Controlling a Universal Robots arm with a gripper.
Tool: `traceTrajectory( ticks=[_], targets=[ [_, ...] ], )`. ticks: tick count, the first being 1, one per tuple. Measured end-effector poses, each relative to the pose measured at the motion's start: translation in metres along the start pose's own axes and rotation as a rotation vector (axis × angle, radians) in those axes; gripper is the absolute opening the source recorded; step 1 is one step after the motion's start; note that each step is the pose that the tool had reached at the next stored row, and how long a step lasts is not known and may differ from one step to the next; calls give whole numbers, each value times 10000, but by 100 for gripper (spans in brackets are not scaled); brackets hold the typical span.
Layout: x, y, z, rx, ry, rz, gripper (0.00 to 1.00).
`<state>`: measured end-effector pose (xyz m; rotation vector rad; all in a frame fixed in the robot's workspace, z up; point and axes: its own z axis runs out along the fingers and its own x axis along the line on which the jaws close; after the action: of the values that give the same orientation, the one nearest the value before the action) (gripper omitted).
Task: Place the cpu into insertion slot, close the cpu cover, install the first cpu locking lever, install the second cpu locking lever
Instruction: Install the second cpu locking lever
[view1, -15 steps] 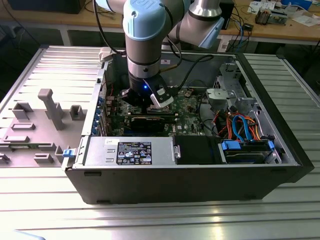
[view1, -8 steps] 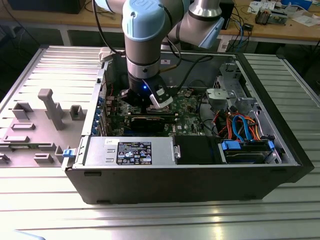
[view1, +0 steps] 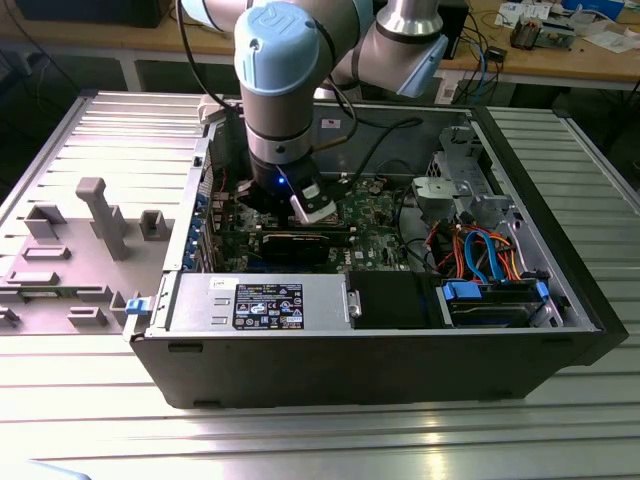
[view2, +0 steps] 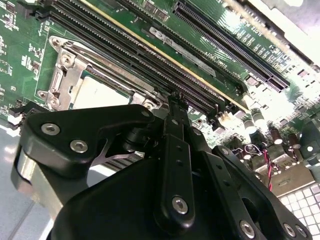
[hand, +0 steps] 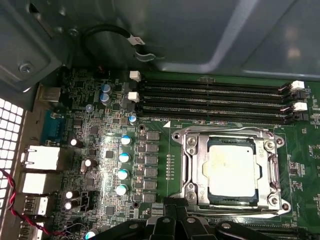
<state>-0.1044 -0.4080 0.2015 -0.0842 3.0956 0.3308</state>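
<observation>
Reaching down into an open computer case (view1: 400, 350) from the upper middle of the exterior view: the grey-and-blue arm (view1: 290, 70), wrist low over the green motherboard (view1: 375, 210). Beneath the case, a ribbed metal tabletop (view1: 320, 440); toward the exterior view's left, a grey block of fixtures (view1: 100, 215); along the case's near wall, a labelled silver box (view1: 260, 305); toward the exterior view's right, a tangle of blue and orange cables (view1: 480, 250).

Seen in the first wrist view: the cpu (hand: 231, 170), silvery top up, lying flat and square inside the insertion slot (hand: 232, 204). Around it, lying down flat, the cpu cover (hand: 189, 165), its cut-out centre framing the chip. Whether latched by the levers, impossible to tell. Just beside the socket, four long black memory slots (hand: 210, 100), running parallel to one edge; farther off, a cluster of small capacitors (hand: 122, 170).

In the second wrist view, the same cpu (view2: 97, 92) and cpu cover (view2: 65, 75), partly hidden behind the black claw (view2: 173, 100). Tip of the claw close above the socket's edge, on the side toward the memory slots. Touching or not: cannot tell. Claw pressed together. Nothing visibly pinched.
</observation>
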Motion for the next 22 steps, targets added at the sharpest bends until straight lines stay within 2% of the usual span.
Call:
traceTrajectory(
  ticks=[9,14,16,17,20,22],
  targets=[
    [2,7,8,-120,-7,4,11],
    [2,10,17,-287,-17,9,11],
    [2,9,27,-377,-23,11,11],
    [2,9,31,-396,-27,11,11],
    [2,7,32,-375,-21,10,11],
    [1,16,-7,-342,-19,10,11]
  ],
)
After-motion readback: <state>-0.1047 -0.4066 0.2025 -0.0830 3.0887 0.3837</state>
